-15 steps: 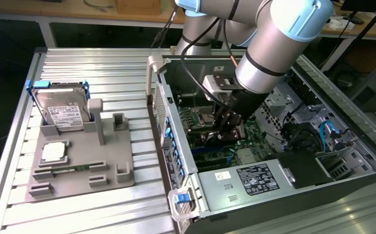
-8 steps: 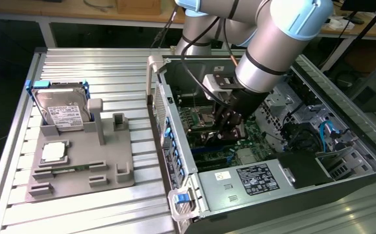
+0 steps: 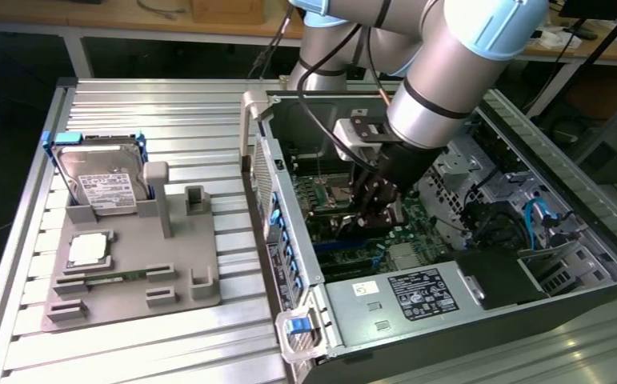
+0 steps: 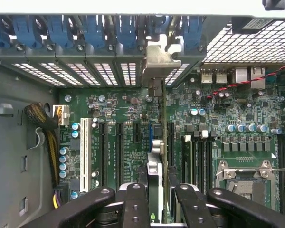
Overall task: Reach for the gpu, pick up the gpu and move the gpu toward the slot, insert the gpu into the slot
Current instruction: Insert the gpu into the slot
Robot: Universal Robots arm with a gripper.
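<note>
Standing edge-on, the gpu (image 4: 154,178) seems clamped between the fingers (image 4: 133,206).

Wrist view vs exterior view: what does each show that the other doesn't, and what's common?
Wrist view alone: the gpu edge-on between the fingers, its silver bracket up at the blue-clipped rear slots, and a white expansion slot.
Exterior view alone: the hard drive standing on the grey fixture beside the case, and the power supply label.
Both: the gripper inside the open case over the green motherboard.
</note>
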